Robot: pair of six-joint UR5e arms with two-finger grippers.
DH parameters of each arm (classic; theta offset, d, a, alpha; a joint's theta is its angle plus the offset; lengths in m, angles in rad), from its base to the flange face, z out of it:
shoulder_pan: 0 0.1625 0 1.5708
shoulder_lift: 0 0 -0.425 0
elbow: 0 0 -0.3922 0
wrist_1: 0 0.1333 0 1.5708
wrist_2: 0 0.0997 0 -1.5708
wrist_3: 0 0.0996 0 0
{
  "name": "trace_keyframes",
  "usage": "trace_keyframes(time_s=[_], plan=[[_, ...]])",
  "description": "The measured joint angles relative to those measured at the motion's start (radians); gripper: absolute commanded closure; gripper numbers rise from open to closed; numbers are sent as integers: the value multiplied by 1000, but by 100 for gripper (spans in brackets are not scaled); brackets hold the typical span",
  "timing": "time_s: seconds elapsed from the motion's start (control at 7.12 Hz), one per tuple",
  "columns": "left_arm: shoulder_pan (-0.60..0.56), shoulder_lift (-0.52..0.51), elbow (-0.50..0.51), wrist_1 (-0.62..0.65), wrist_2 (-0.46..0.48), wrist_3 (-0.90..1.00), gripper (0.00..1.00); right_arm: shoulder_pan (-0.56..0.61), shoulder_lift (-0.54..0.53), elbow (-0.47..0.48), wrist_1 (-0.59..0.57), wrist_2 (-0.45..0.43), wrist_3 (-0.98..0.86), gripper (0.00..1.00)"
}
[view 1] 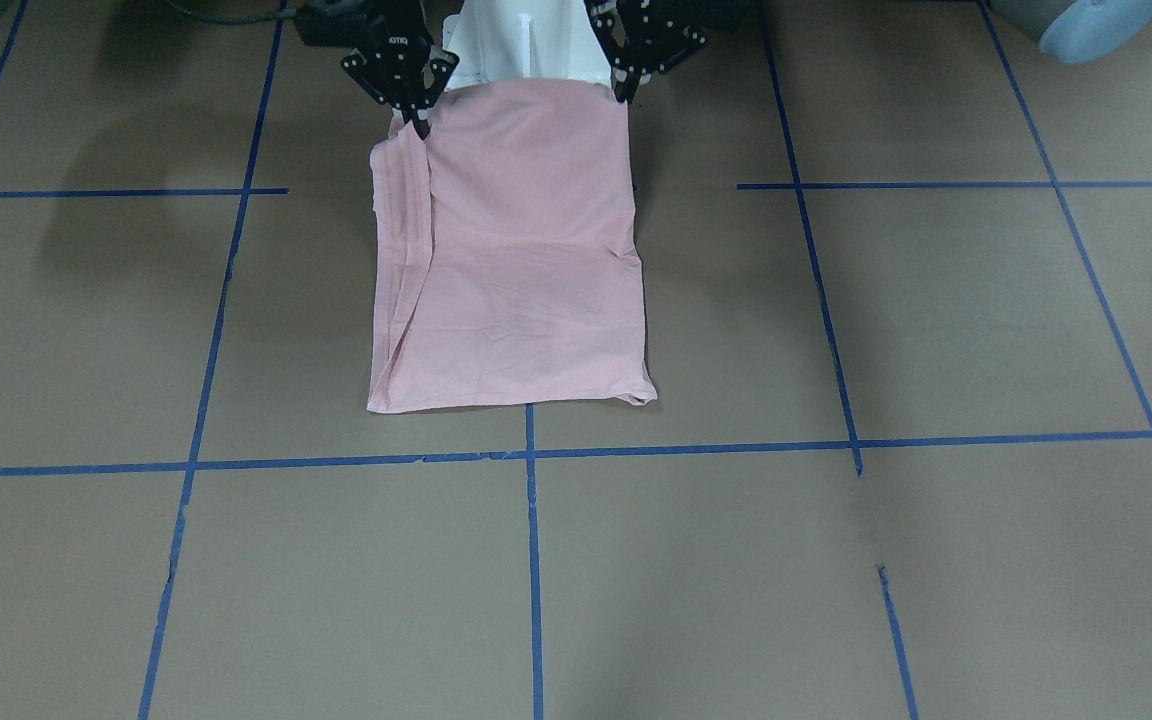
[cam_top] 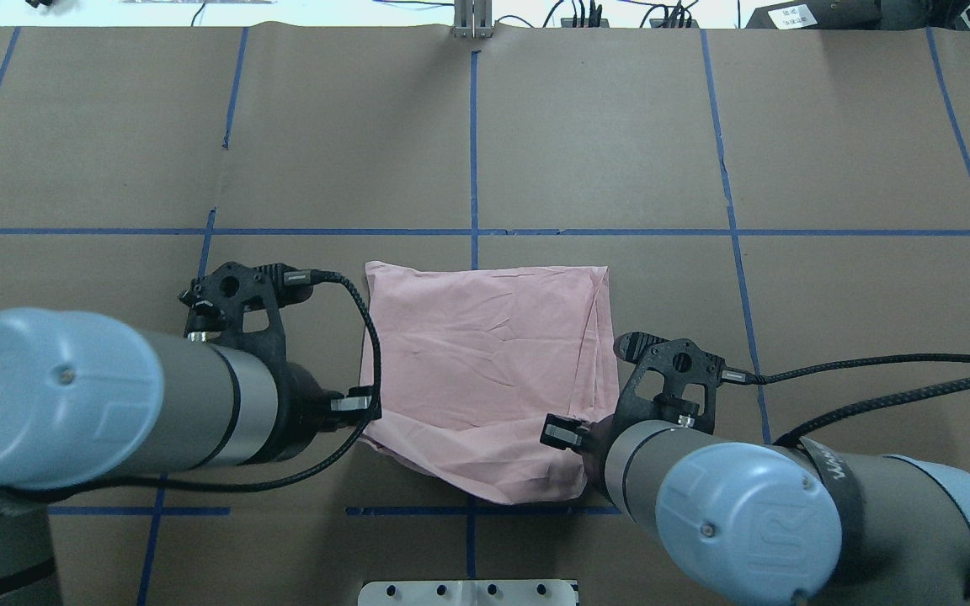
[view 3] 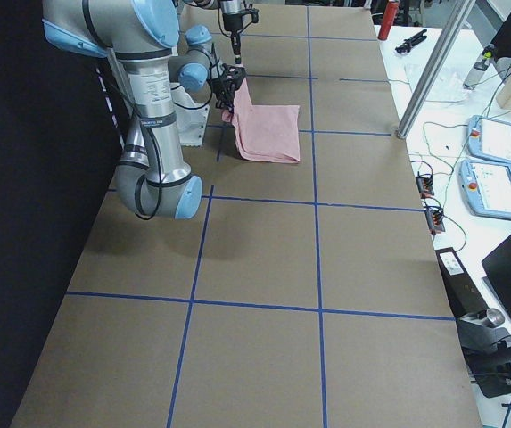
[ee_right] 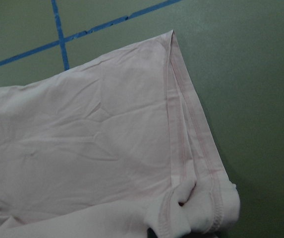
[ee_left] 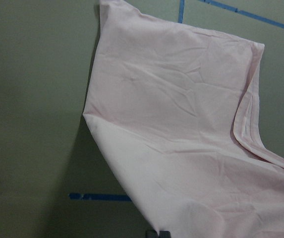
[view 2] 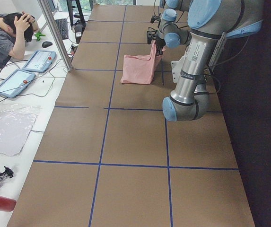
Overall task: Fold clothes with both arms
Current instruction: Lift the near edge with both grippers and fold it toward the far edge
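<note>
Front-facing view: a pale pink T-shirt (view 1: 521,260), folded into a tall rectangle, lies on a brown table (view 1: 936,320) marked with blue tape lines (view 1: 686,450). The right gripper (view 1: 419,122), at the view's left, is clenched on one corner of the edge nearest the robot. The left gripper (view 1: 624,95) is clenched on the other corner.

Overhead view: the T-shirt sits between the left arm (cam_top: 114,404) and the right arm (cam_top: 746,505). Both wrists hide their fingertips.

Left side view: the T-shirt's far end rests flat on the table, and its robot-side edge is held up off the surface.

Right side view: the same raised edge hangs from the grippers.

Left wrist view: plain pink cloth rises towards the camera.

Right wrist view: stacked hems run along one side and bunch together at the bottom.
</note>
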Motion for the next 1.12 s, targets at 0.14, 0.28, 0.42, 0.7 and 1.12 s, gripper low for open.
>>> trace_keyframes(time_s=[0.14, 0.28, 0.42, 0.7, 1.12], plan=[[-51, -20, 89, -43, -1, 43, 100, 40, 36, -60, 2, 3, -15, 100], [-91, -33, 176, -102, -1, 75, 100, 77, 65, -115, 5, 6, -31, 100], [-121, -48, 254, -151, -1, 96, 100, 112, 80, -171, 31, 9, -47, 100], [-188, -102, 406, -212, -2, 155, 34, 209, 118, -349, 159, 63, -127, 1], [-334, -158, 714, -455, -12, 342, 0, 396, 259, -705, 283, 183, -332, 0]])
